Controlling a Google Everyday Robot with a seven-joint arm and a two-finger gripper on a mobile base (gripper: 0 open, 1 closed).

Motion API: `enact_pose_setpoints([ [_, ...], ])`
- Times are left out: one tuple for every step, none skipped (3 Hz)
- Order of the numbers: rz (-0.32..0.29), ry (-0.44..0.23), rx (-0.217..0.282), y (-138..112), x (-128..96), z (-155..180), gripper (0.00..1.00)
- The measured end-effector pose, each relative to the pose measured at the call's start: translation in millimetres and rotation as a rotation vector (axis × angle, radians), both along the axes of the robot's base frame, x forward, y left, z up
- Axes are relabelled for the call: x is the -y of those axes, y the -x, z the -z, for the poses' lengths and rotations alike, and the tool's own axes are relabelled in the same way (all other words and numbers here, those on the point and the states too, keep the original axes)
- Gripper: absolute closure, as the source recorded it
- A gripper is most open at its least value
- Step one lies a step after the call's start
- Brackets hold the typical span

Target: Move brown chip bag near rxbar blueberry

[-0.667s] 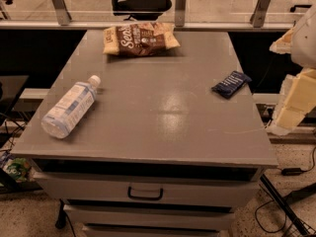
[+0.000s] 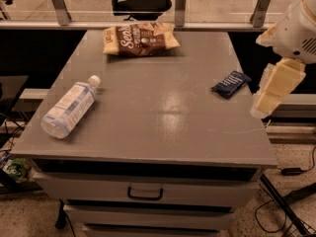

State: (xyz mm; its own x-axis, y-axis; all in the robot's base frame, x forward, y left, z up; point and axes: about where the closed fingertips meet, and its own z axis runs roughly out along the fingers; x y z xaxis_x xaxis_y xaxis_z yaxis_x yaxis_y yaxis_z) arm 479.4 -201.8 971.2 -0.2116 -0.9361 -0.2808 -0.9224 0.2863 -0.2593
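Brown chip bag [image 2: 140,39] lies flat at the upper middle of the frame, on the far edge of the grey surface [image 2: 163,127], well apart from the small blue bar [image 2: 231,84] at the right. A water bottle [image 2: 69,107] lies on its side at the left, clear of the path between them. The end effector [image 2: 267,102] hangs off the surface's right edge, holding nothing; it is released. Judging by this, the reach for the bag has not begun.

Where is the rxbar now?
In the camera view, the rxbar lies near the table's right edge; the gripper hangs right of it, the chip bag far back left.
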Motion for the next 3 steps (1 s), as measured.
enact_pose_setpoints([
  [-0.035,-0.066,0.044,-103,-29,13,0.00],
  [-0.055,-0.089,0.058,-148,-44,19,0.00],
  [-0.066,-0.105,0.071,-204,-69,33,0.00],
])
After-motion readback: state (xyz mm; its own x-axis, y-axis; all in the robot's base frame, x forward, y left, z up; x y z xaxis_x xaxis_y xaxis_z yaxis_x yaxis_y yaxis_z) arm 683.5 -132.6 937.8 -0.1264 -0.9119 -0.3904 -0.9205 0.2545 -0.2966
